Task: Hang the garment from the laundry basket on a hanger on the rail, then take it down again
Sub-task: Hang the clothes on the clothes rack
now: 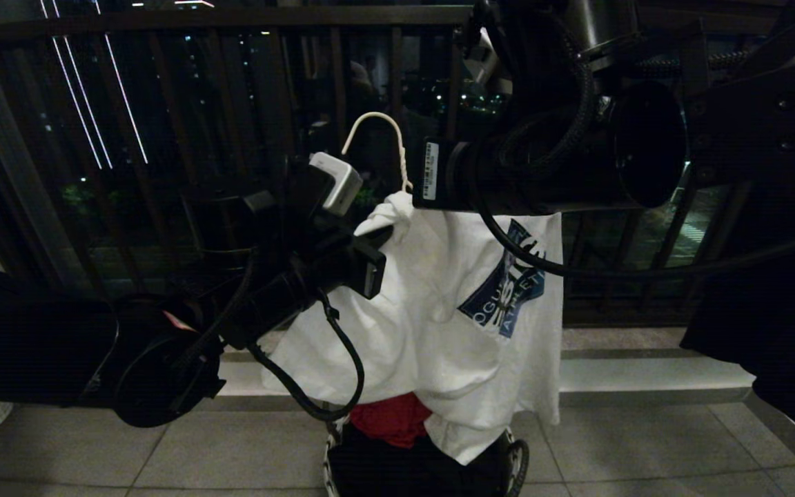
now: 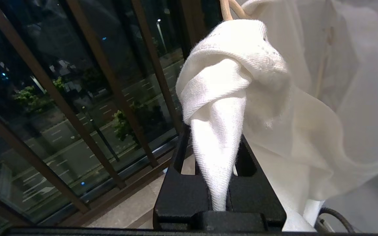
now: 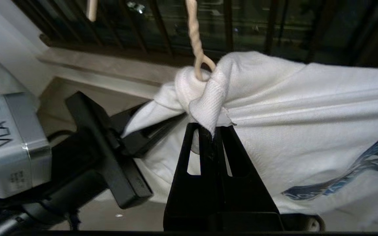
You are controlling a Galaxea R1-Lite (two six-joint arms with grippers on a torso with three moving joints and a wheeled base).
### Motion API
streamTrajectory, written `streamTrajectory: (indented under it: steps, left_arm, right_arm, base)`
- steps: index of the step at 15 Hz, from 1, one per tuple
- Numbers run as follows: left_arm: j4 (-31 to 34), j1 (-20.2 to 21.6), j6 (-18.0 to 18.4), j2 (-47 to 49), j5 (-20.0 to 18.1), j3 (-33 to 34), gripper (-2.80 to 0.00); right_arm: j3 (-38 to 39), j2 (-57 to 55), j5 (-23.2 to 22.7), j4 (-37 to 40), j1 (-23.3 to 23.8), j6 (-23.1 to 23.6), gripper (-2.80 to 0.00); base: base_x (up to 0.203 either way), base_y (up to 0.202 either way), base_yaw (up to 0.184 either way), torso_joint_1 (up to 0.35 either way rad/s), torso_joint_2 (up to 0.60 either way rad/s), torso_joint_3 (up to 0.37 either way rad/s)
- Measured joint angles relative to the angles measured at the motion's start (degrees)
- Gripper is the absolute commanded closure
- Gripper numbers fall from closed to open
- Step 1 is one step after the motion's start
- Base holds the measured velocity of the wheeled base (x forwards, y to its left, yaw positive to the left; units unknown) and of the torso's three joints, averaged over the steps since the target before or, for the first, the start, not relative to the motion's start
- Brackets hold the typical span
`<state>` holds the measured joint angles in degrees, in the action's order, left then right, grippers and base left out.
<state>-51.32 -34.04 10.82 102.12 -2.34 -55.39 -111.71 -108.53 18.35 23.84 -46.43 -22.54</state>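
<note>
White cotton fills the middle of the scene: the T-shirt (image 1: 439, 304), blue chest logo facing the camera, hangs bunched at its collar around the twisted neck of the wire hanger (image 1: 397, 148), whose hook curves up against the dark balcony railing (image 1: 163, 103); what the hook rests on cannot be made out, and no rail shows. The left gripper (image 2: 220, 154) is closed tight on a twisted fold of the shirt's cloth just below the hanger's neck, the fabric running down between its black fingers (image 2: 182, 196). The right gripper (image 3: 212, 131), reaching in from the opposite side, is also clamped shut, pinching a small tuck of cloth right under the loop at the base of the hanger's neck; the left gripper's body sits just beside it in the right wrist view. In the head view the right arm hides its own gripper and the shirt's right shoulder. Below both grippers the shirt's hem droops over the laundry basket (image 1: 518, 462), which is cut off by the frame's lower edge, with a red cloth (image 1: 394, 417) showing inside.
</note>
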Motion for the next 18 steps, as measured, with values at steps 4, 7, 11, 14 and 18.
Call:
streamTrajectory:
  steps: [4,7,11,14,18]
  left_arm:
    - [-3.9,0.0,-0.8,0.1,0.0,-0.2,0.00]
    - [-4.2,0.0,-1.2,0.2,0.1,-0.1,0.00]
    - [-4.3,0.0,-1.4,0.1,0.1,-0.1,0.00]
    - [-4.3,0.1,-1.8,0.0,0.1,-0.1,0.00]
    - [-4.3,0.3,-1.9,-0.1,0.1,-0.2,0.00]
  right_arm:
    - [0.4,-0.1,0.0,-0.1,-0.1,-0.1,0.00]
    - [0.5,-0.1,0.0,-0.4,-0.5,-0.1,0.00]
    - [0.4,-0.1,0.0,-0.4,-0.6,0.0,-2.80]
    - [0.5,-0.1,0.0,-0.3,-0.7,-0.1,-2.80]
    - [2.3,0.9,0.2,0.1,-0.8,-0.1,-2.80]
  base:
    - [0.000,0.000,0.000,0.000,0.00,0.000]
    - [0.000,0.000,0.000,0.000,0.00,0.000]
    - [0.000,0.000,0.000,0.000,0.00,0.000]
    - [0.000,0.000,0.000,0.000,0.00,0.000]
    - [0.000,0.000,0.000,0.000,0.00,0.000]
